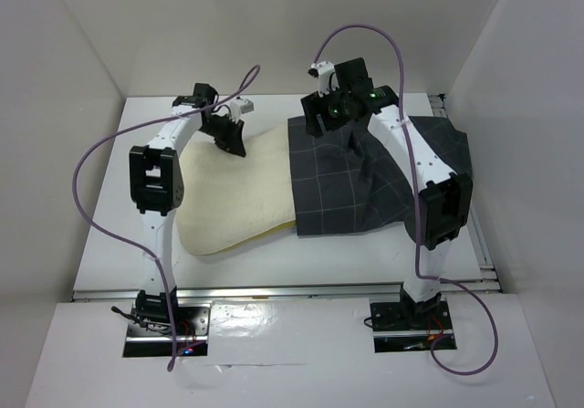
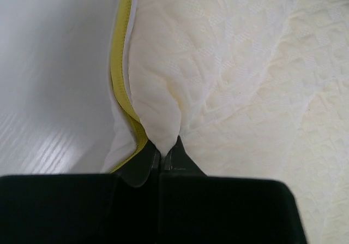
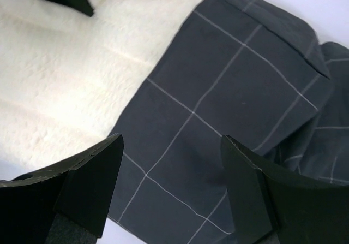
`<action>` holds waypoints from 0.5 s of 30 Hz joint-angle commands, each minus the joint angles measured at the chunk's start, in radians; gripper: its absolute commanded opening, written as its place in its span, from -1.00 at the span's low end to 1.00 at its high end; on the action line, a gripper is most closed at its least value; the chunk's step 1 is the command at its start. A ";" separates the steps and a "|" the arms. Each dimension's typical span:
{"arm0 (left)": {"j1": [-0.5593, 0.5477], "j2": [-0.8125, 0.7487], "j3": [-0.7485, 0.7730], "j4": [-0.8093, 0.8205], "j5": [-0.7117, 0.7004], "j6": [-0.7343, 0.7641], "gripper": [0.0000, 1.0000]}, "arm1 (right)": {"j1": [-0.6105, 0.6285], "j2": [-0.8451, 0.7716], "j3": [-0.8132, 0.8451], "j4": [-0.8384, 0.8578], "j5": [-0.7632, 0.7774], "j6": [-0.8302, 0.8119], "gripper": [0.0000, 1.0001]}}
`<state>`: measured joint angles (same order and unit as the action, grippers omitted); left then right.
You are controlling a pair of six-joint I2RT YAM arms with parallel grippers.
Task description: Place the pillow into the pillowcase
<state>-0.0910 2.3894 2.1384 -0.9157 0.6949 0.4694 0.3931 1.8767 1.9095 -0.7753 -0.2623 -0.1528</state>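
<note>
Pillow (image 1: pixel 228 209): laid left of centre on the table (image 1: pixel 246 266); right end covered by the pillowcase, most of it exposed.
Pillowcase (image 1: pixel 365 184): spread at right, rumpled toward the far right.
Left gripper (image 2: pixel 161 155): closed on a pinch of the pillow's far edge, beside the yellow band (image 2: pixel 121 75).
Right gripper (image 3: pixel 172 140): spread wide above the pillowcase, nothing held.
Step in hand: judged as feeding the pillow rightward; the mouth's upper layer should be gripped and lifted so the pillow is pushed in flat.
Obstruction: far-right folds may block the leading end.
</note>
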 commanded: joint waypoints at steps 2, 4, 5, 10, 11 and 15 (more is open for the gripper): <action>-0.013 -0.197 -0.141 0.116 -0.130 -0.017 -1.00 | -0.007 0.039 0.120 0.062 0.081 0.077 0.61; -0.026 -0.271 -0.187 0.185 -0.214 -0.017 -1.00 | -0.028 0.057 0.167 0.062 0.069 0.099 0.64; -0.041 -0.310 -0.211 0.233 -0.248 -0.028 -1.00 | -0.028 0.067 0.215 0.062 0.069 0.099 0.64; -0.124 -0.530 -0.325 0.523 -0.483 0.031 -1.00 | -0.028 0.090 0.322 0.062 0.031 0.111 0.68; -0.136 -0.547 -0.337 0.550 -0.507 0.043 -1.00 | -0.028 0.090 0.333 0.062 0.031 0.111 0.69; -0.185 -0.634 -0.374 0.701 -0.603 0.118 -1.00 | -0.028 0.090 0.349 0.071 0.029 0.102 0.71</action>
<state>-0.2592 1.8576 1.7756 -0.4652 0.2222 0.4992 0.3702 1.9751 2.2162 -0.7444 -0.2253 -0.0582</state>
